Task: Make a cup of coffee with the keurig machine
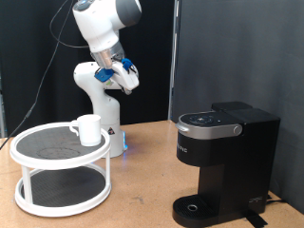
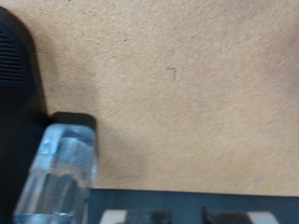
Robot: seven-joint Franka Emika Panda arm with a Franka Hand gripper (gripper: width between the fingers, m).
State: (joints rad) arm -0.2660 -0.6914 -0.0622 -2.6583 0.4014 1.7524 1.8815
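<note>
The white cup [image 1: 87, 128] stands upright on the top tier of a round white stand [image 1: 38, 157] at the exterior view's left. The black keurig machine [image 1: 223, 157] stands at the exterior view's right with its lid down and its round drip tray [image 1: 197, 207] bare. My gripper [image 1: 123, 76] hangs high in the air above and to the right of the cup, well apart from both, with nothing seen between its fingers. The wrist view looks down on the brown table [image 2: 187, 84], with part of the machine [image 2: 14, 65] and its clear water tank [image 2: 61, 177] at one edge.
The arm's white base [image 1: 100, 104] stands behind the stand. The two-tier stand has a dark mesh top and a lower shelf. Bare brown table [image 1: 142, 190] lies between the stand and the machine. A black curtain closes the back.
</note>
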